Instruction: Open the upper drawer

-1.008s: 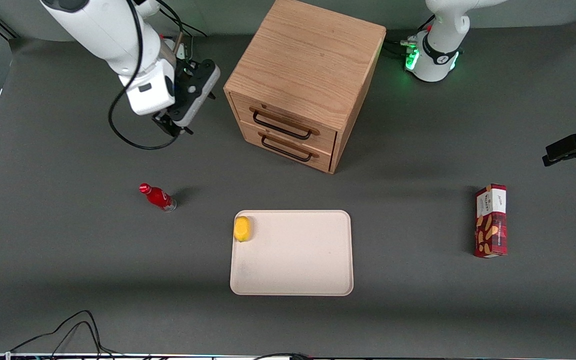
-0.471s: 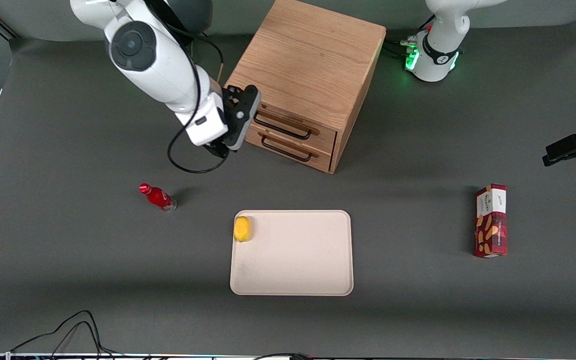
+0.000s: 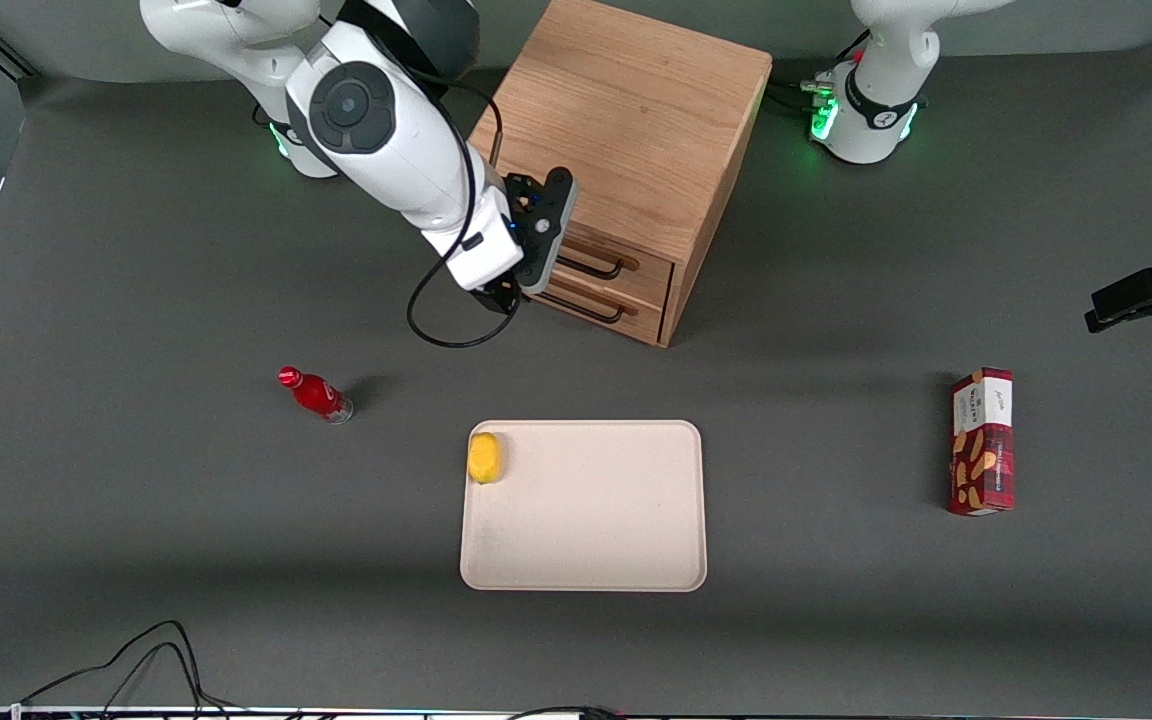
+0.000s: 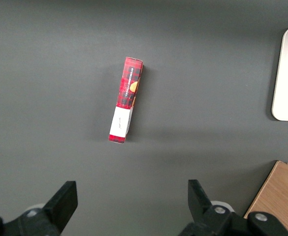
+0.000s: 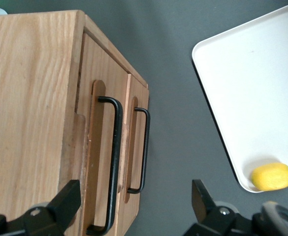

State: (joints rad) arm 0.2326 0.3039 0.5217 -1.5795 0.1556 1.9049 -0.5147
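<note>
**Fingers spread wide near drawer fronts**

Fingers (image 5: 65, 204) are standing wide apart, gripping nothing. Gripper (image 3: 536, 245) is hanging in front of the wooden cabinet (image 3: 626, 110), wrist tilted toward the drawer faces. Upper drawer (image 3: 626, 262) is sitting shut, its black handle (image 5: 113, 164) lying between the fingertips, not touching. Lower drawer (image 3: 601, 305) sits directly beneath.

The upper drawer (image 5: 98, 162) is light oak with clear grain and a thin black handle (image 5: 115, 162), matching the cabinet (image 3: 626, 110). The white-and-black end effector (image 3: 508, 298), its black fingers spread, hangs just in front of it. The dark grey tabletop (image 3: 136, 500) carries a cream tray (image 3: 596, 540), a yellow lemon (image 3: 484, 457), a red bottle (image 3: 316, 394) and a red patterned box (image 3: 982, 442).
</note>
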